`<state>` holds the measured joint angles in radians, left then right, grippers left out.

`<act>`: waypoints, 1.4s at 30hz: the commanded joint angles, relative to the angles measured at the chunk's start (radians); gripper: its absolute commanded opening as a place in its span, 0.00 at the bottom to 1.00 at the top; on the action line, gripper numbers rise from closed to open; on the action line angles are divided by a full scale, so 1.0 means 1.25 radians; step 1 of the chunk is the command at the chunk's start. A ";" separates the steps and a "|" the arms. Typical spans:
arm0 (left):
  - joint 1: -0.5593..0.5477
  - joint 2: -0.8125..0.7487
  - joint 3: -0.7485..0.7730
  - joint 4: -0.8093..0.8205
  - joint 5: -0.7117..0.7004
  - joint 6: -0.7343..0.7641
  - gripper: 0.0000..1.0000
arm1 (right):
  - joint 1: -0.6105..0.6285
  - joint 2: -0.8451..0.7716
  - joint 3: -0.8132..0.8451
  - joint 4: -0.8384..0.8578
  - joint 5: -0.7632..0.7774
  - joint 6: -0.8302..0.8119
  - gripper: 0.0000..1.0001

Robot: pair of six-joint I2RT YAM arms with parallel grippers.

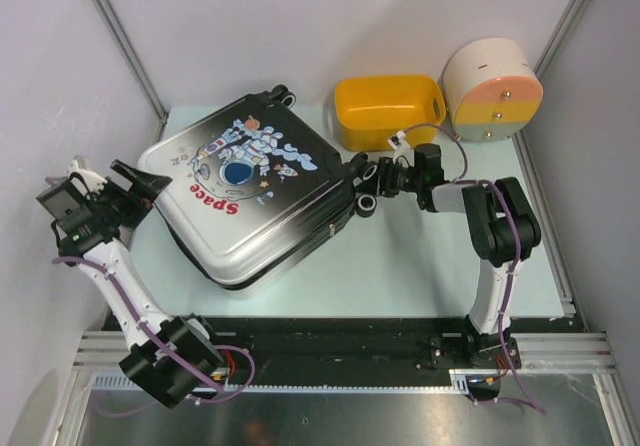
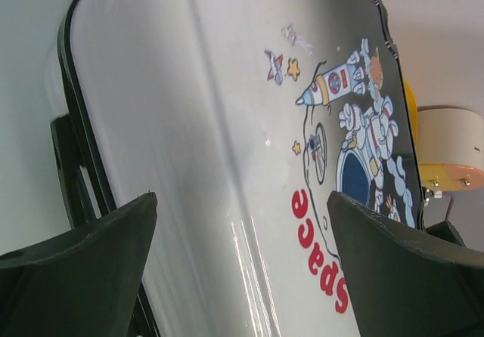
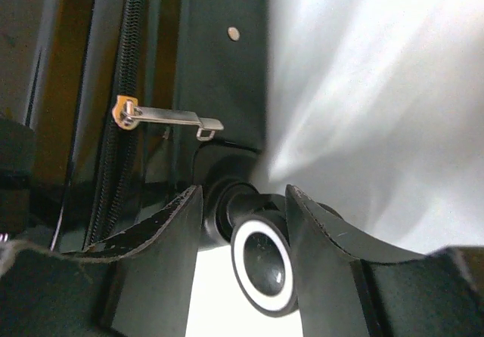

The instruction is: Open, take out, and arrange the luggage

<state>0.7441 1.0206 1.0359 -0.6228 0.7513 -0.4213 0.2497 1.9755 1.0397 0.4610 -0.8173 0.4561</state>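
Top external view: the suitcase (image 1: 250, 201) lies shut on the tabletop (image 1: 420, 266), its zip seemingly closed, so opening, unpacking and arranging all remain. Left jaws gape fully beside its corner, holding nothing. Right jaws, half open, straddle a wheel (image 3: 261, 265); whether they pinch it I cannot tell.

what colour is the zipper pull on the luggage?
Silver zipper pull, gold-toned at its slider end, against the black shell. The right wrist view shows it best.
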 commanded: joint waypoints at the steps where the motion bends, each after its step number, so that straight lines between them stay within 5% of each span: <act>1: 0.001 0.006 -0.020 -0.014 -0.001 -0.025 1.00 | 0.098 0.019 -0.025 -0.116 -0.146 0.044 0.51; 9: -0.047 0.274 0.127 0.071 0.026 0.044 0.98 | 0.262 -0.021 -0.061 0.024 -0.168 0.136 0.51; 16: -0.207 0.489 0.393 0.077 0.035 0.090 0.90 | 0.312 -0.048 -0.065 0.093 -0.112 0.173 0.58; 20: -0.227 0.550 0.525 0.079 -0.018 0.144 0.93 | 0.341 -0.086 -0.064 0.131 -0.067 0.152 0.59; 24: -0.228 0.518 0.576 0.077 -0.027 0.180 1.00 | 0.393 -0.108 -0.061 0.171 -0.018 0.119 0.61; 32: -0.288 0.335 0.470 0.079 -0.087 0.315 1.00 | 0.491 -0.086 0.004 0.183 0.082 0.099 0.66; 42: -0.409 0.187 0.327 0.077 0.101 0.376 1.00 | 0.509 -0.125 0.030 0.046 0.129 0.001 0.66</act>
<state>0.2470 1.2739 1.5219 -0.5159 0.7258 -0.0422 0.9054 1.9076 1.0241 0.5339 -0.6392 0.5438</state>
